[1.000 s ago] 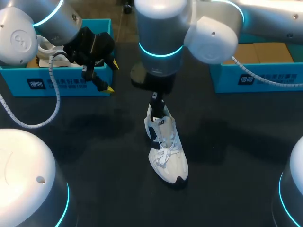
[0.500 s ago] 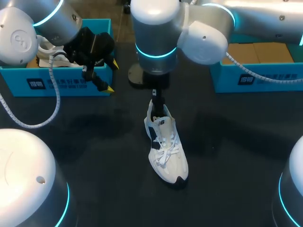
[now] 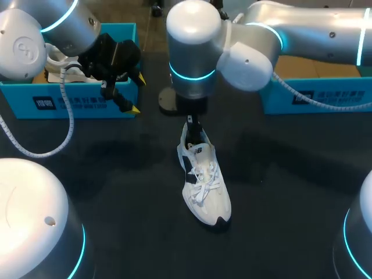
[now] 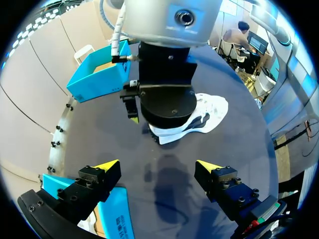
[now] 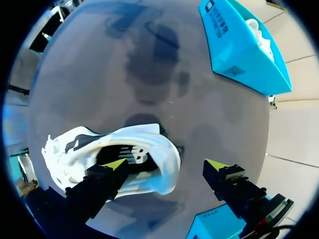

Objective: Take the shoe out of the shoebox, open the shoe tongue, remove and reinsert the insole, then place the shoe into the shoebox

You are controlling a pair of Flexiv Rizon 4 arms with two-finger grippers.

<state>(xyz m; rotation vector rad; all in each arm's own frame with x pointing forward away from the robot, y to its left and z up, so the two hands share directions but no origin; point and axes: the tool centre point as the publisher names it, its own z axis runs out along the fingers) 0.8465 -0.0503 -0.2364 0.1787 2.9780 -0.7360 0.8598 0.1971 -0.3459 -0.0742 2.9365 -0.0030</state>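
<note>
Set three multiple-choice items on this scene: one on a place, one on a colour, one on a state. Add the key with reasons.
1. Where is the sneaker at the right gripper?
A) on the table between the left shoebox and the right shoebox
B) inside a shoebox
C) lifted in the air

2. What colour are both shoeboxes' walls?
A) red
B) blue
C) yellow

3. How is the left gripper?
A) shut on a lace
B) shut on an insole
C) open, holding nothing

Key: 1 A, its sole rests on the table; 2 B, both walls show blue; 3 C, its yellow tips stand apart with nothing between them.
</note>
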